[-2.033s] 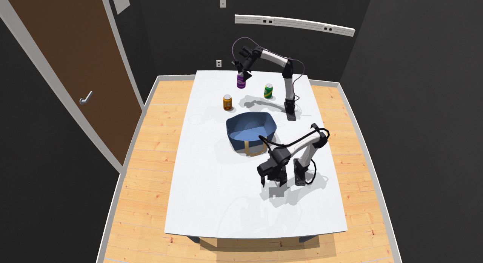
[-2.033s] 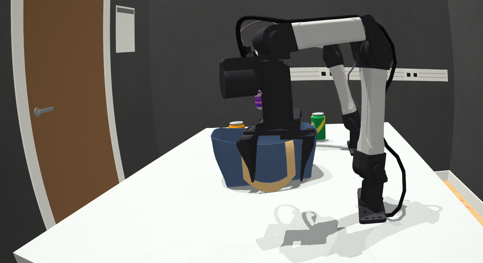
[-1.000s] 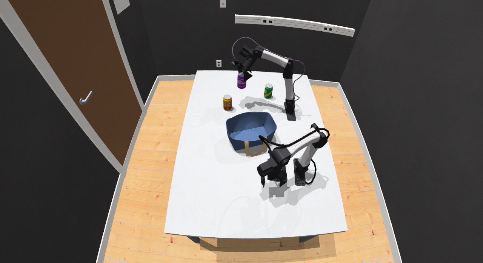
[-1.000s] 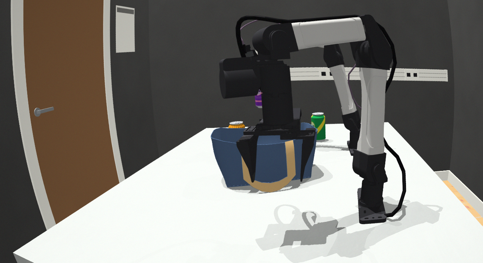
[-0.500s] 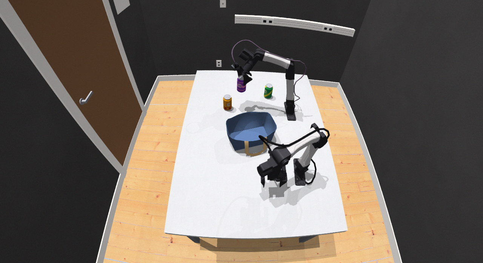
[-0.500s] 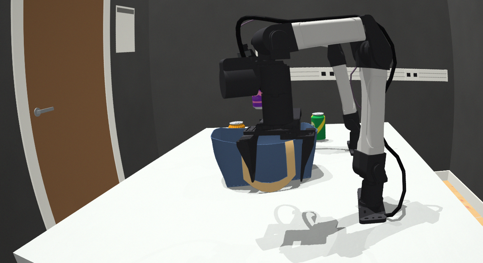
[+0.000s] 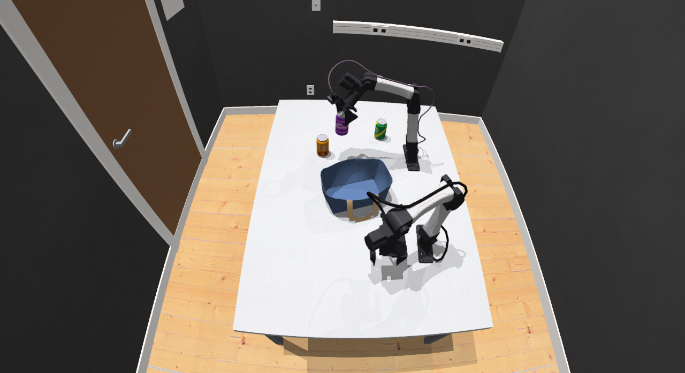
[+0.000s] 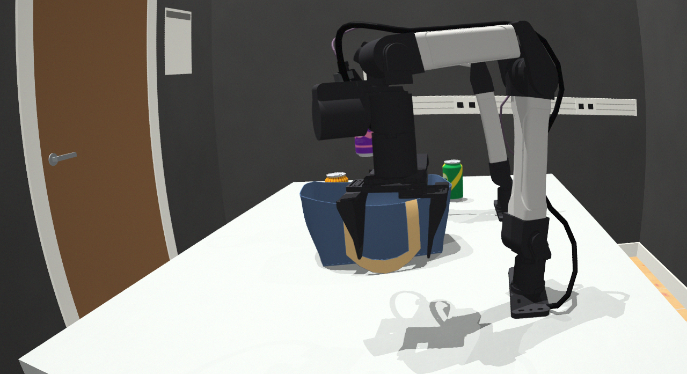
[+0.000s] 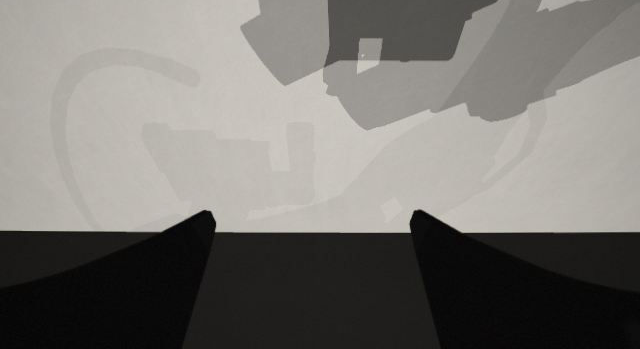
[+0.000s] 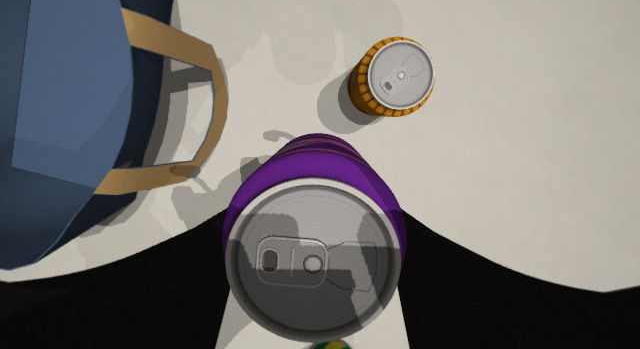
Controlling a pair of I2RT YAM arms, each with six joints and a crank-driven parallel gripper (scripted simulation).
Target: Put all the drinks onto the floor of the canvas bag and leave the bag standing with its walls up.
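My right gripper [image 7: 341,113] [image 10: 316,209] is shut on a purple can [image 7: 341,126] [image 8: 363,146] [image 10: 320,164], held upright above the far part of the table. An orange can [image 7: 322,145] [image 8: 336,178] [image 10: 400,74] stands behind the bag. A green can [image 7: 380,129] [image 8: 452,180] [image 10: 332,345] stands farther right. The blue canvas bag [image 7: 335,203] [image 8: 326,237] [image 10: 145,89] stands with its walls up; no can shows inside. My left gripper [image 7: 386,263] [image 8: 393,257] [image 9: 312,215] is open and empty, in front of the bag, above the table.
Tan handles [image 7: 350,210] [image 8: 382,266] [image 10: 220,104] hang outside the bag. Both arm bases stand along the right side of the white table [image 7: 296,284] [image 8: 216,300] in the top view. The left wrist view shows only tabletop, shadows and the table edge.
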